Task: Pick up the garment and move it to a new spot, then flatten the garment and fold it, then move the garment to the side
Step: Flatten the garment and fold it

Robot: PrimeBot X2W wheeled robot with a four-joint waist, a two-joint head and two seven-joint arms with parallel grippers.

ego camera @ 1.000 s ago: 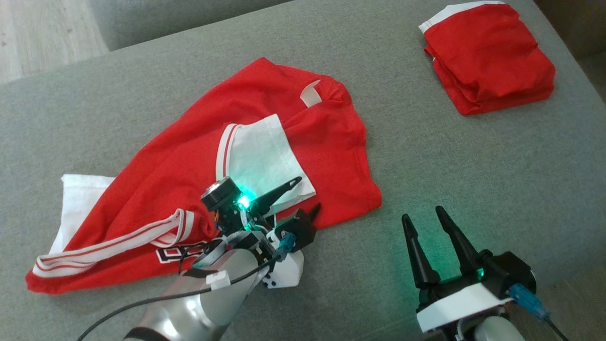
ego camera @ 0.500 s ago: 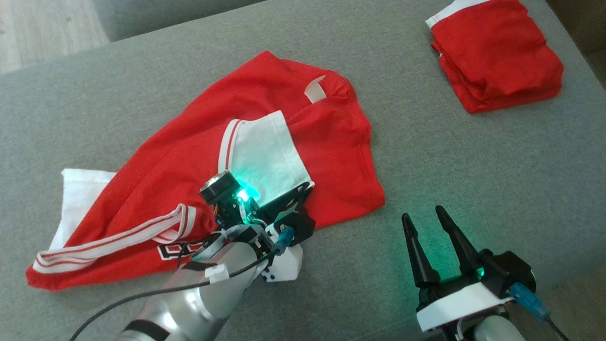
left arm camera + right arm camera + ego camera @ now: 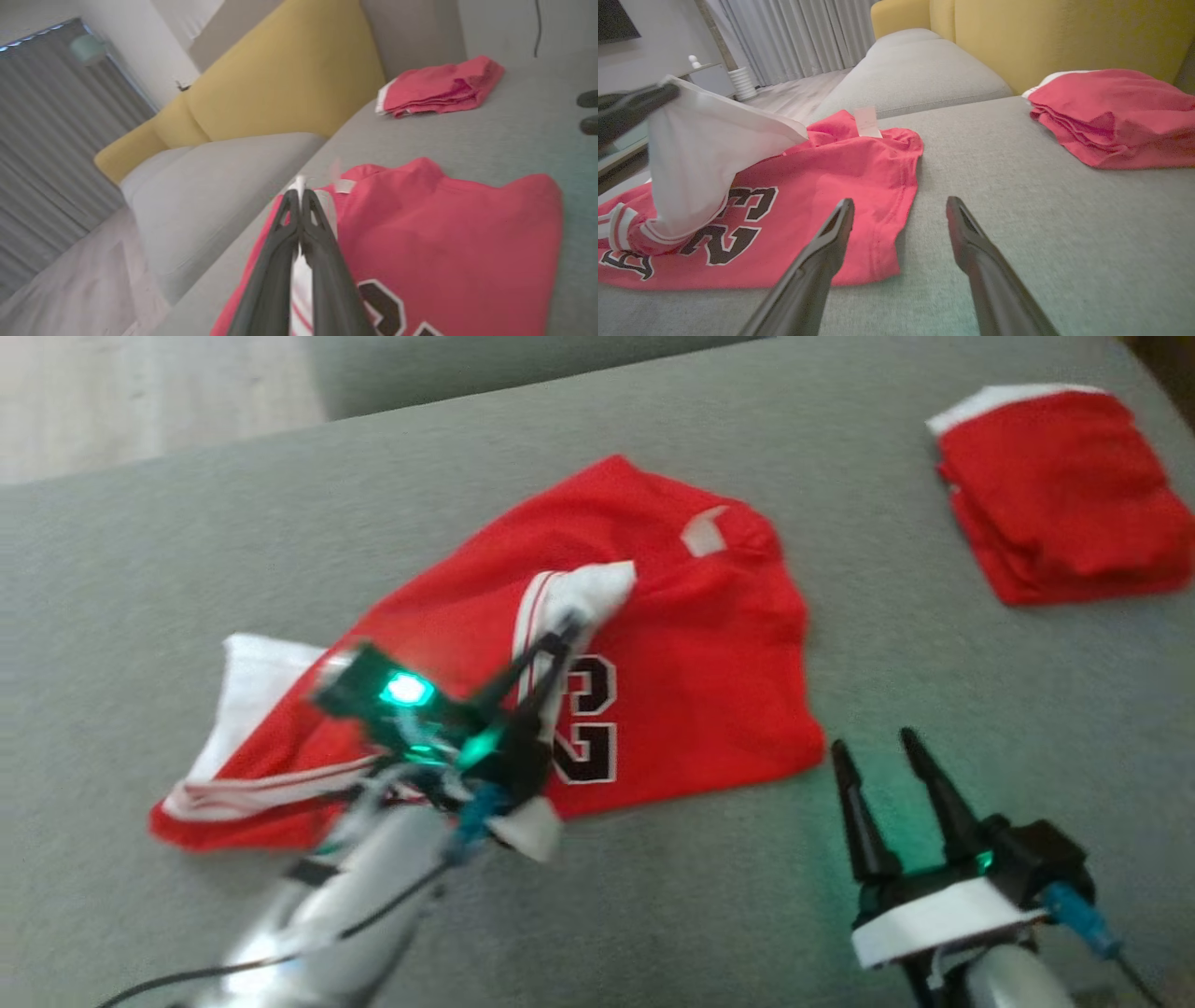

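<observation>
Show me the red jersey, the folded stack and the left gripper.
red jersey [image 3: 709, 709], head view, red body right of the number
folded stack [image 3: 1064, 495], head view, top layer
left gripper [image 3: 300, 196], left wrist view, between closed fingertips

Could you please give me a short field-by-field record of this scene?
Surface: grey fabric sofa seat
Garment: red jersey with white sleeves and a black 23, spread unevenly, not yet folded
Left gripper: shut on the jersey's white sleeve, holding it raised above the number
Right gripper: open, holding nothing, over bare seat beside the jersey's hem
Other: folded red garment with white trim, apart from the jersey, near the yellow backrest
</observation>
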